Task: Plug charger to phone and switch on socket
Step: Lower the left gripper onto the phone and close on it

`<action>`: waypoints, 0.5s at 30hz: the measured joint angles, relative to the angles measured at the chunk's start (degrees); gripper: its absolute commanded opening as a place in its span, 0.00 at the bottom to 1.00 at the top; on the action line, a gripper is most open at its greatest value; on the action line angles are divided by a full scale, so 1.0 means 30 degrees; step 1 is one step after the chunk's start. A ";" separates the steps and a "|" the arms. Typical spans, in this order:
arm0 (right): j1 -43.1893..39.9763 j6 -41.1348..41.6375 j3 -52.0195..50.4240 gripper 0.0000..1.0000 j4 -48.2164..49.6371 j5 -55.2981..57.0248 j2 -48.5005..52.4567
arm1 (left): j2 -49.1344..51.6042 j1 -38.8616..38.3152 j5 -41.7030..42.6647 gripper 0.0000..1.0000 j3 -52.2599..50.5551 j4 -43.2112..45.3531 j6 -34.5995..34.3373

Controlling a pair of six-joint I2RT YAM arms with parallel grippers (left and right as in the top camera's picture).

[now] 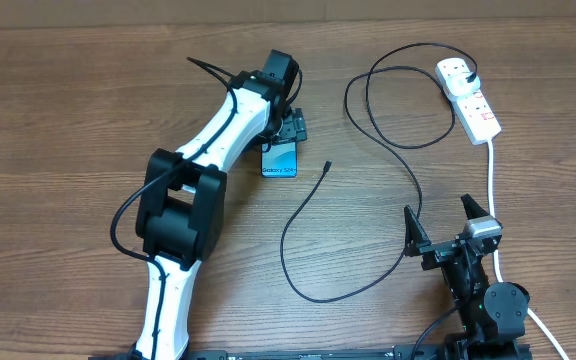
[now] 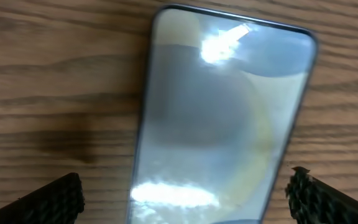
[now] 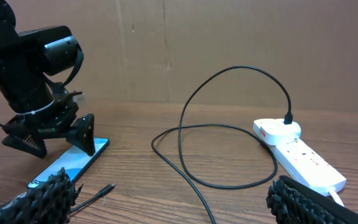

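Note:
The phone (image 1: pixel 280 160) lies flat on the wooden table, screen lit blue. My left gripper (image 1: pixel 290 128) hovers over its far end, open, one finger on each side of the phone (image 2: pixel 222 118) and apart from it. The black charger cable (image 1: pixel 308 215) loops across the table; its connector tip (image 1: pixel 327 165) lies just right of the phone. Its white adapter (image 1: pixel 455 70) sits in the socket (image 1: pixel 473 100) at the far right. My right gripper (image 1: pixel 448 228) is open and empty near the front edge, with the cable (image 3: pixel 229 180) and socket (image 3: pixel 300 155) ahead of it.
The socket's thick white cord (image 1: pixel 496 200) runs down the right side past my right arm. The left arm (image 1: pixel 193 190) stretches diagonally across the left half of the table. A cardboard wall (image 3: pixel 229 43) stands behind the table.

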 measured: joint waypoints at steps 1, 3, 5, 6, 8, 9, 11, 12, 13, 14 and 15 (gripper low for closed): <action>0.0000 0.0000 0.0000 1.00 0.0000 0.0000 0.0000 | 0.0000 -0.0095 0.0058 1.00 0.0000 0.0131 0.0124; 0.0000 0.0007 0.0000 1.00 -0.0007 0.0000 0.0000 | -0.0007 -0.0306 0.0073 1.00 -0.0007 0.0488 0.0291; 0.0000 0.0000 0.0000 1.00 0.0000 0.0000 0.0000 | -0.0007 -0.0444 0.0051 0.99 -0.0007 0.0678 0.0342; 0.0000 0.0007 0.0000 1.00 0.0000 -0.0007 0.0000 | -0.0007 -0.0495 0.0029 1.00 -0.0007 0.0707 0.0350; 0.0000 0.0000 0.0000 1.00 0.0000 -0.0007 0.0000 | 0.0000 -0.0583 -0.0022 1.00 -0.0007 0.0707 0.0386; 0.0000 0.0007 0.0000 1.00 0.0000 0.0000 0.0000 | 0.0000 -0.0612 -0.0022 1.00 -0.0007 0.0707 0.0393; 0.0000 0.0007 0.0000 1.00 -0.0007 -0.0007 0.0000 | 0.0000 -0.0612 -0.0022 1.00 -0.0007 0.0678 0.0393; 0.0000 0.0007 0.0000 1.00 0.0000 -0.0007 0.0000 | -0.0007 -0.0612 -0.0022 1.00 -0.0007 0.0670 0.0393; 0.0000 0.0000 0.0000 1.00 0.0000 0.0000 0.0000 | 0.0000 -0.0612 -0.0029 1.00 -0.0007 0.0678 0.0393; 0.0000 0.0015 0.0000 1.00 0.0000 0.0000 0.0000 | 0.0000 -0.0612 -0.0036 1.00 -0.0007 0.0685 0.0393; 0.0000 0.0000 0.0000 1.00 -0.0007 -0.0007 0.0000 | 0.0000 -0.0612 -0.0044 1.00 -0.0007 0.0692 0.0393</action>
